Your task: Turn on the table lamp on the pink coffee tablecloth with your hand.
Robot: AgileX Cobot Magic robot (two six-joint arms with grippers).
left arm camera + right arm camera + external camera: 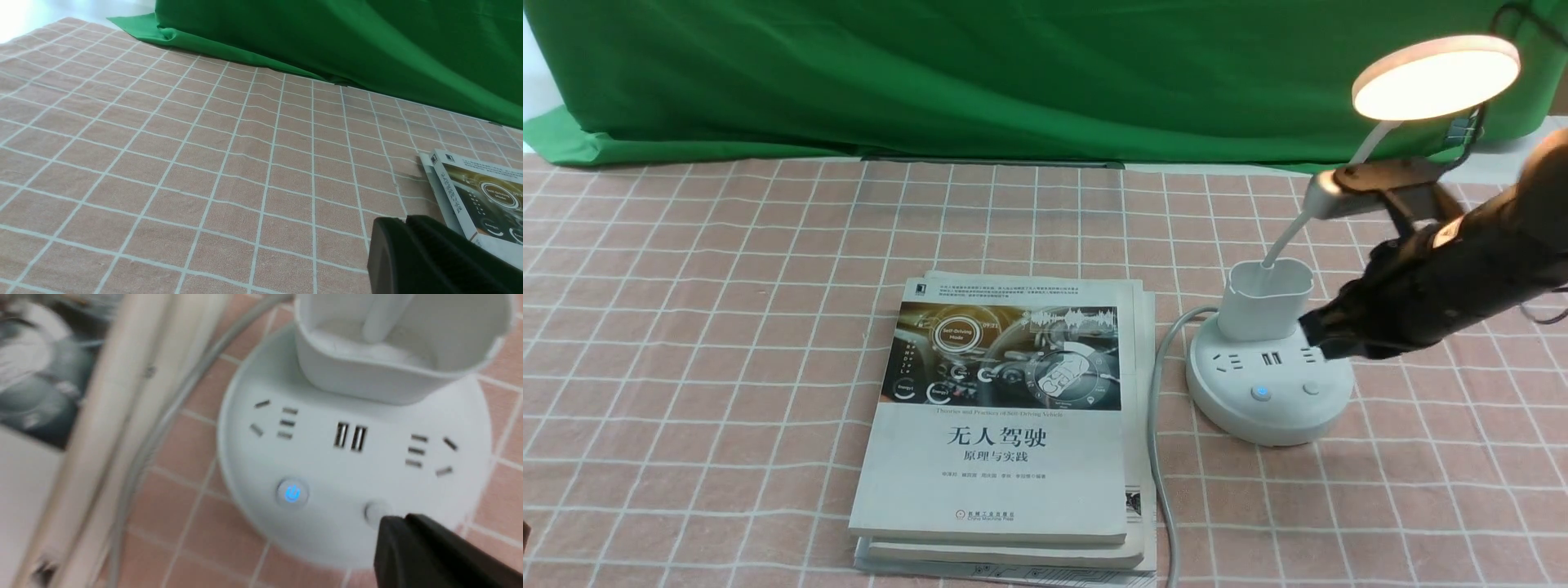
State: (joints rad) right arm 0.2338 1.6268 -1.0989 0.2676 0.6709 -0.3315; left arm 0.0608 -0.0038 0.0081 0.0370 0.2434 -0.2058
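The table lamp stands on the pink coffee tablecloth (686,327) at the right. Its disc head (1436,77) glows, and a blue button (1262,393) is lit on the round base (1270,408). Beside it sits a plain button (1311,389). My hand, the right gripper (1319,336), is shut and empty, its tip over the base's right side by the cup-like holder (1267,300). In the right wrist view the gripper (402,520) sits at the edge of the plain button (374,511); contact cannot be made out. My left gripper (404,222) is shut over bare cloth.
A stack of books (1005,425) lies left of the lamp, and the lamp's grey cord (1160,457) runs along its right edge toward the front. A green backdrop cloth (1013,73) hangs behind. The books' corner (482,196) is near my left gripper.
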